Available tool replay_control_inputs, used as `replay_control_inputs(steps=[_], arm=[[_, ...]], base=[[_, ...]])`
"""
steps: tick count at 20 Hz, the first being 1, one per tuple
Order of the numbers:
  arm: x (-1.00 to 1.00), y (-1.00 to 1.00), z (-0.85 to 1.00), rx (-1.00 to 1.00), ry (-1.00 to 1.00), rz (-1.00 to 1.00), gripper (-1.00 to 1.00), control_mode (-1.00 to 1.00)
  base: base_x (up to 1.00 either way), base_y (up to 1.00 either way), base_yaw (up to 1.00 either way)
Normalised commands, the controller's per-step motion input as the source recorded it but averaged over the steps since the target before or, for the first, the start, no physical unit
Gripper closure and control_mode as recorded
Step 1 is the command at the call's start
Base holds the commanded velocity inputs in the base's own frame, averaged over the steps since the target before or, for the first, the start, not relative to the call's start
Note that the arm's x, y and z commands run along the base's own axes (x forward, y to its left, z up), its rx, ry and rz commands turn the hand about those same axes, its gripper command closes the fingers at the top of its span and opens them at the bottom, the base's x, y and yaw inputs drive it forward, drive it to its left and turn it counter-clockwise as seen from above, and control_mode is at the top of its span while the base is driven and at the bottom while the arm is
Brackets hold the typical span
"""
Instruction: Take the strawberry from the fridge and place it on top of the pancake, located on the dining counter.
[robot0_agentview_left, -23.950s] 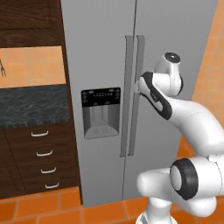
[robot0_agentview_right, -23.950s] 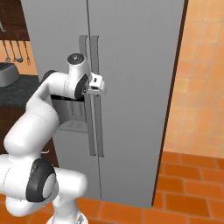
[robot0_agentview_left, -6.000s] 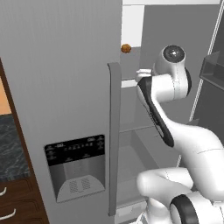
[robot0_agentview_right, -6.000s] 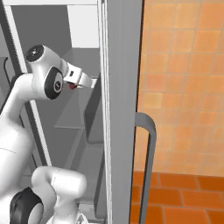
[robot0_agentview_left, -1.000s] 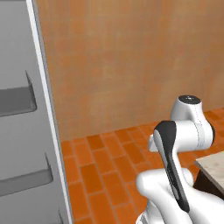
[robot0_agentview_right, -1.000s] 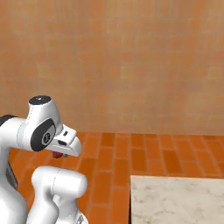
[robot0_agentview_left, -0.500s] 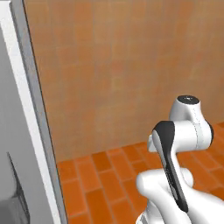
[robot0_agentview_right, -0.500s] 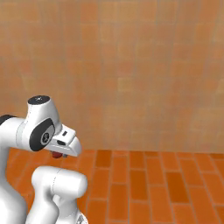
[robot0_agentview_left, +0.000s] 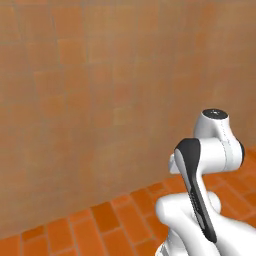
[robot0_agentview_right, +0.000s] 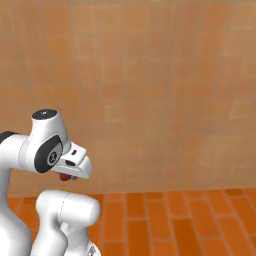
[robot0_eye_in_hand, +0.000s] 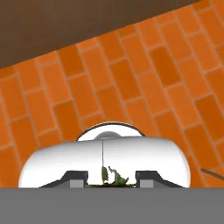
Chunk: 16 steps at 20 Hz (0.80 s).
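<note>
- A warm orange-tan wall (robot0_agentview_left: 100, 100) fills the background in both base views, with a floor (robot0_agentview_right: 200, 220) of orange-red brick tiles running along its foot.
- The white robot arm is folded close to its own body, its wrist raised above the base and the hand pointing downward toward the floor.
- In the right base view the hand (robot0_agentview_right: 67, 175) sits under the pale wrist block, and a small red shape, the strawberry (robot0_agentview_right: 64, 176), pokes out just beneath it.
- The hand is clenched tight on the strawberry; the berry touches nothing else and hangs well above the floor.
- In the hand view the camera looks straight down at brick tiles, with a dark brown band (robot0_eye_in_hand: 65, 26) across the top edge.
- At the bottom of the hand view, a bit of the berry's green leafy cap shows between the two finger tips (robot0_eye_in_hand: 78, 177), which stand the berry's width apart.
</note>
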Motion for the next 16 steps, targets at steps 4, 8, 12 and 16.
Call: replay_control_inputs(steps=[4,8,12,16], arm=[[0.00,0.00,0.00,0.00,0.00,0.00,1.00,1.00],[0.00,0.00,0.00,0.00,0.00,0.00,1.00,1.00],[0.00,0.00,0.00,0.00,0.00,0.00,1.00,1.00],[0.00,0.00,0.00,0.00,0.00,0.00,1.00,1.00]], base=[[0.96,-0.31,-0.53],[0.79,-0.29,-0.61],[0.56,-0.31,-0.71],[0.44,-0.34,-0.74]])
